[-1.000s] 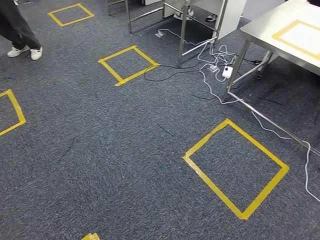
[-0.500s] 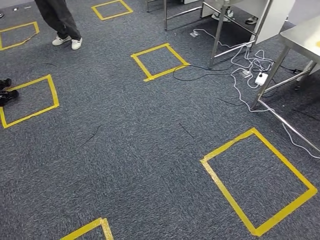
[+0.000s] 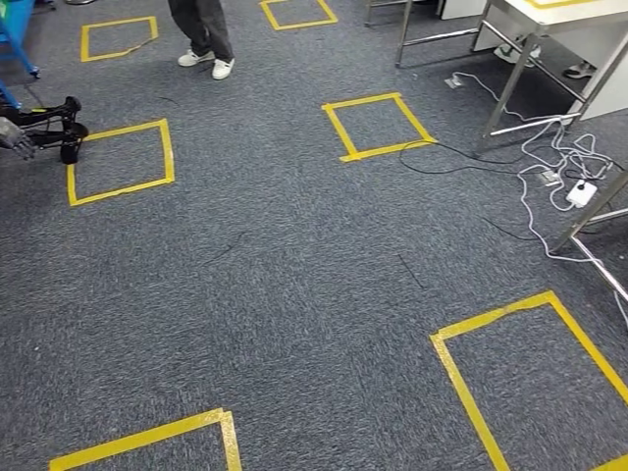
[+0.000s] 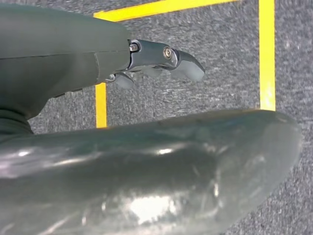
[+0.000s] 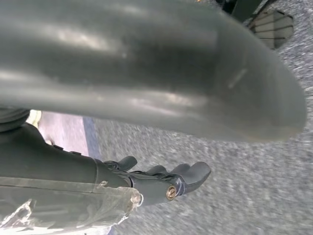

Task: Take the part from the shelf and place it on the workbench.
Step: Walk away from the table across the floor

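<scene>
while both hands hang empty, fingers loose, six yellow tape squares (image 3: 120,160) mark carpet (image 3: 296,294).

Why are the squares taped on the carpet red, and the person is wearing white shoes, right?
Not red: the head view shows the taped squares are yellow. The rest holds: the person on the carpet does wear white shoes.

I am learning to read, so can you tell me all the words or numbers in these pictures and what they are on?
There are none to read.
Yellow tape squares on the grey carpet floor: plain outlines, no letters.
White power strip among white cables: any marking is too small to read.
Grey left hand and grey right hand: no labels.
</scene>
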